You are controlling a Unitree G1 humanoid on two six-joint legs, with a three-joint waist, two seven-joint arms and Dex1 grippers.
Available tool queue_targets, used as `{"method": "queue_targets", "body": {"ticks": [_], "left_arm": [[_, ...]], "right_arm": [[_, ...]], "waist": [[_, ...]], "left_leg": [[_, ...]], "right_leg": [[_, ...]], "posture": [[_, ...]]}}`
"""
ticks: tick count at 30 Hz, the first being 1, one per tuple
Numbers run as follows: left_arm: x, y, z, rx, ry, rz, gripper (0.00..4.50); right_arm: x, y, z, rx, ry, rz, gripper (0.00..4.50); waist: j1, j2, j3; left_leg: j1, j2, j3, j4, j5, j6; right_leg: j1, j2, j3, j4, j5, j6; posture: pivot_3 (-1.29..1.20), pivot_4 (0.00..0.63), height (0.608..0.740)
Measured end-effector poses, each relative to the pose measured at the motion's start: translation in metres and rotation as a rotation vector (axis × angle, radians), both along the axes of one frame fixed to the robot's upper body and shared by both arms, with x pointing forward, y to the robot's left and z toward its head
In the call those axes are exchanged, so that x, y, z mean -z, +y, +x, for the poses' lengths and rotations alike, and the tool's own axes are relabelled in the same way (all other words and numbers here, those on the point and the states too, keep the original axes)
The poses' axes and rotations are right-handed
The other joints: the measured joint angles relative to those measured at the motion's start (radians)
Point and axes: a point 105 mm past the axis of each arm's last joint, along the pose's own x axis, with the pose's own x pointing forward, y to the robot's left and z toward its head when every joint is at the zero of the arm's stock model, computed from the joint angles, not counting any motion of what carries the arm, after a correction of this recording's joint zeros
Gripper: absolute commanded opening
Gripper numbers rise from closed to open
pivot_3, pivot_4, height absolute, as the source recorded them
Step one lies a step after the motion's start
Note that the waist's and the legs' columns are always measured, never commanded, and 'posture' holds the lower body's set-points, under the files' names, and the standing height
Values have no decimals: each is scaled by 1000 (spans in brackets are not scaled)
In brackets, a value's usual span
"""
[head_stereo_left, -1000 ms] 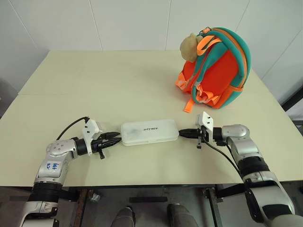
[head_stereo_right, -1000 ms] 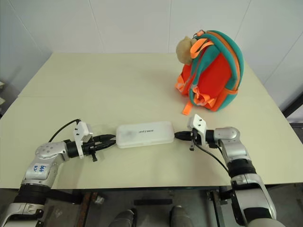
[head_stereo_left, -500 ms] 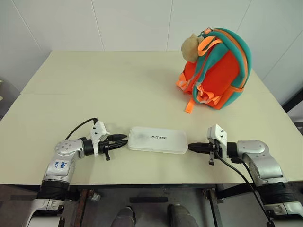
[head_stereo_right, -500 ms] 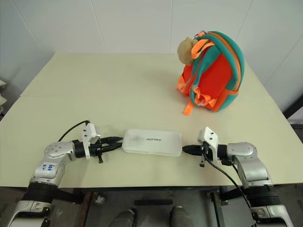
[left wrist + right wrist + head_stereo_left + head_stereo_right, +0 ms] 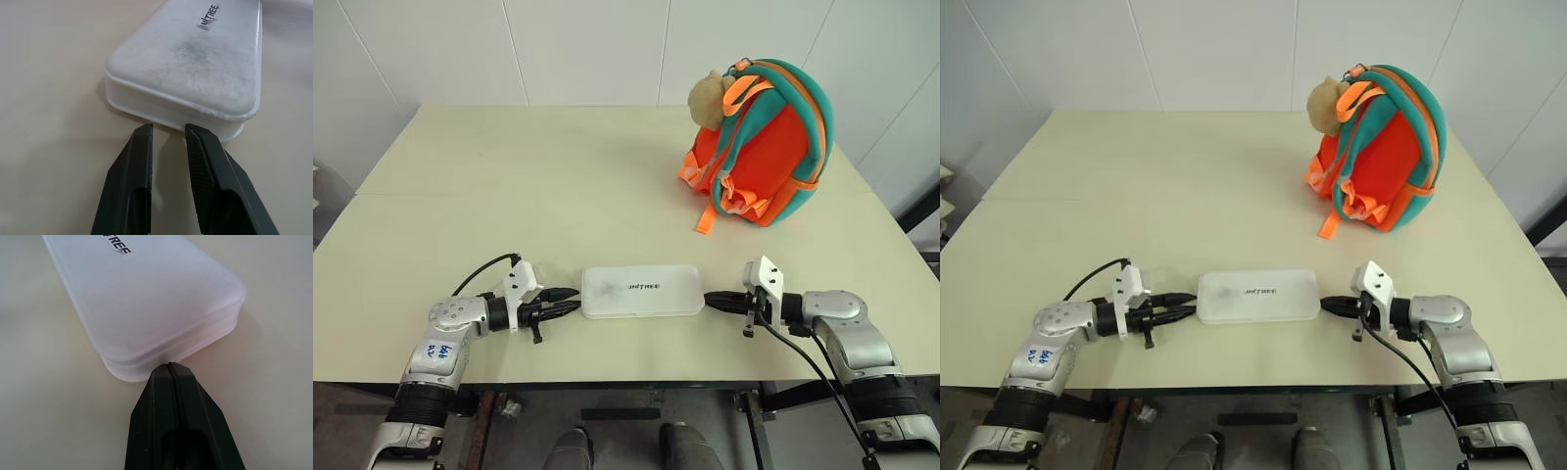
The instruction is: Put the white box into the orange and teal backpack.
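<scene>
- Near the front edge of your table [image 5: 460, 186], the white box [image 5: 642, 291] lies flat, long side running left to right, between your two grippers.
- Your left gripper [image 5: 574, 296] sits at the box's left end, its fingers [image 5: 134, 181] nearly together with a thin slit between them, tips just at the box's edge, clamping nothing.
- Your right gripper [image 5: 709, 299] meets the box's right end with its fingers pressed fully together, tips touching the rounded corner in the right wrist view, holding nothing.
- You see the box as a frosted white case with rounded corners, a seam round its side, small dark lettering on top and a grey smudge near its left half.
- Farther back on the right, well apart from the box, the orange and teal backpack [image 5: 773, 147] stands upright, straps facing you, a beige plush toy [image 5: 707, 96] at its upper left. You cannot tell what it holds.
</scene>
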Motion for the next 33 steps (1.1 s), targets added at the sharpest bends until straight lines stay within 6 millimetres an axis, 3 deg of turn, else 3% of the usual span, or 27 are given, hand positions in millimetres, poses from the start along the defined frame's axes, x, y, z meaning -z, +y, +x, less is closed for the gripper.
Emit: {"method": "queue_targets", "body": {"ticks": [2,10,13,18,21,23,29,33], "left_arm": [[0,7,0,-22,5,18,1962],[-5,30,1,-82,36,55,4464],[-4,31,-2,-81,131,-7,4500],[-13,34,2,-107,327,-109,4500],[-25,29,25,-175,397,-262,4500],[-29,23,30,-183,466,-300,4500],[-30,9,21,-155,753,-328,4500],[-30,-1,14,-129,852,-308,4500]], "right_arm": [[-2,-3,4,13,-1,0,633],[-13,-23,7,25,9,-40,3319],[-17,-33,8,18,38,-60,4367],[-34,-36,6,-32,66,-63,4474],[-29,-29,4,-85,106,-92,4474],[-29,-22,4,-118,115,-104,4474],[-21,-14,1,-161,165,-125,4474],[-16,-8,-3,-191,206,-130,4474]], "waist": [[0,0,0],[1,0,0],[0,0,0],[-1,0,0],[0,0,0],[-1,0,0],[-3,0,0],[-2,0,0]], "left_leg": [[0,0,0,0,0,0],[0,0,0,-1,0,0],[0,0,0,0,0,0],[0,0,-1,0,0,0],[0,0,-1,1,0,0],[-1,0,-1,1,0,0],[-1,0,-1,0,-1,0],[0,0,-1,0,-1,0]], "right_leg": [[0,0,0,0,0,0],[0,0,0,-1,0,0],[0,0,0,-1,0,0],[0,1,-1,0,0,0],[0,1,-1,0,0,0],[0,0,-1,0,0,1],[0,0,-1,0,-1,1],[0,0,-1,0,-1,1]], "posture": [[0,150,740],[0,150,740],[0,150,740],[0,150,740],[0,150,740],[0,150,740],[0,150,740],[0,150,740]]}}
